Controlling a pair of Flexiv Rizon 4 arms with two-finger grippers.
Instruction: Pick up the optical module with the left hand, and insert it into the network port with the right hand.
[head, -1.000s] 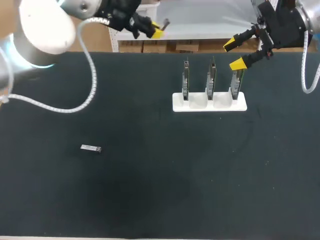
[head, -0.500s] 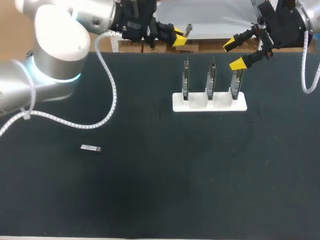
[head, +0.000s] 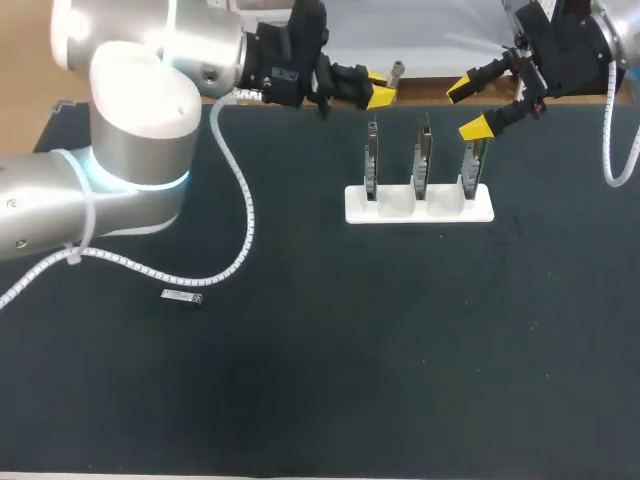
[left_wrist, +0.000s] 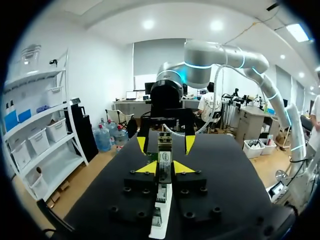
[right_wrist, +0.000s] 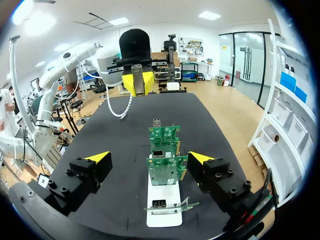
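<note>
Movement is all on one side: the left gripper, jaws clamped on a grey module, has swung right along the far edge and now hangs beside the rack, close to the right gripper, which waits unmoved with jaws wide apart. Handover looks near. A second module lies unmoved on the table, well apart.

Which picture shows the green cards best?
The right wrist view: the cards face it, green sides showing. The head view shows only their thin top edges; the left wrist view has them mostly hidden behind the held module and the fingers.
</note>
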